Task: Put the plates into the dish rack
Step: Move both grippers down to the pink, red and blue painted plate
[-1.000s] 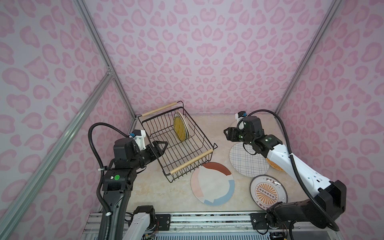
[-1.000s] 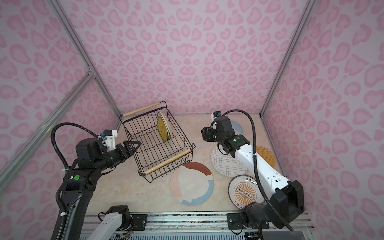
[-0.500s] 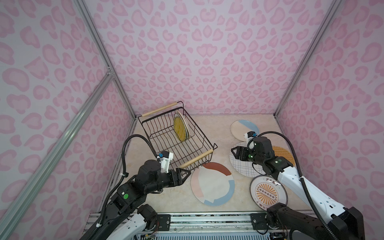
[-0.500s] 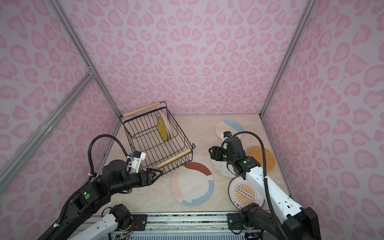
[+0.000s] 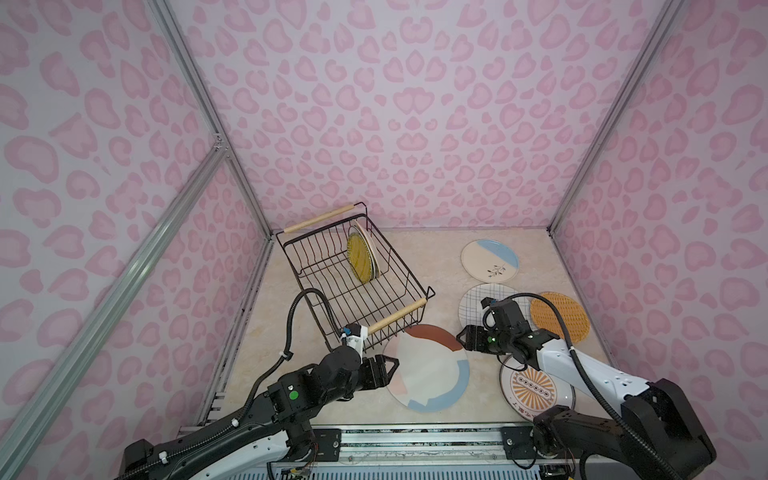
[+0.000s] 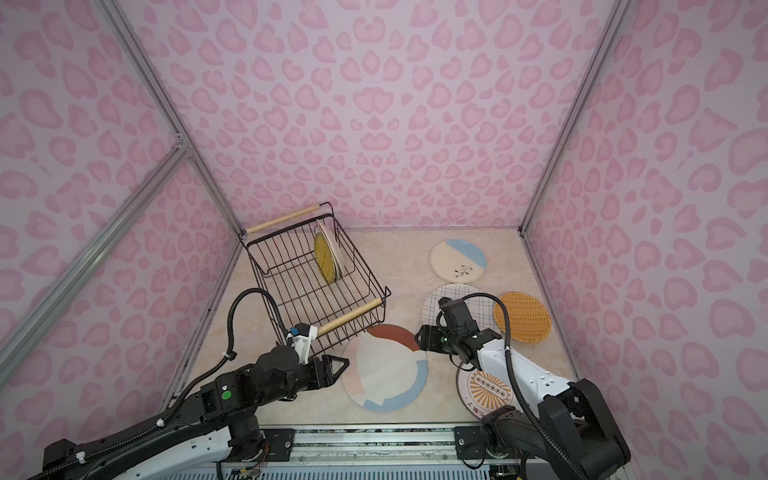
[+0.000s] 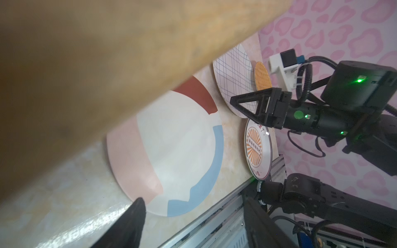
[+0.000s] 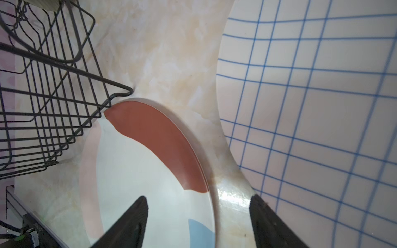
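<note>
**A:** Which plate sits between the arms?

**B:** The colour-blocked plate (image 5: 428, 368). It is round and flat, mostly white, with a rust-red arc at 12 o'clock, a pink block at 9 and a blue band from 3 round to 6. It lies flat on the table (image 5: 440, 266), near the front rail (image 5: 415, 436).

**A:** And the grippers?

**B:** The left gripper (image 5: 394, 368) is at the plate's 9 o'clock rim, jaws spread and empty. I cannot tell whether it touches the rim. The right gripper (image 5: 460, 338) is at about 2 o'clock, jaws also wide apart with nothing in them. In the right wrist view the rim lies between its fingers (image 8: 133, 223).

**A:** What crowds the edges?

**B:** At 11 o'clock is the dish rack (image 5: 328, 282). Its near wooden handle (image 5: 397, 318) is just over the red arc, touching or not I cannot say. A yellow woven-look plate (image 5: 358, 257) stands on edge at the rack's far end. The blue-gridded plate (image 5: 473, 303) lies at 1 o'clock, with a strip of bare table between. The sprig plate (image 5: 490, 259) is beyond it, the orange woven plate (image 5: 561, 318) at 2 and the sunburst plate (image 5: 528, 388) at 3 to 4.

**A:** Any free room?

**B:** There is bare table from 6 round to 9 o'clock.
</note>
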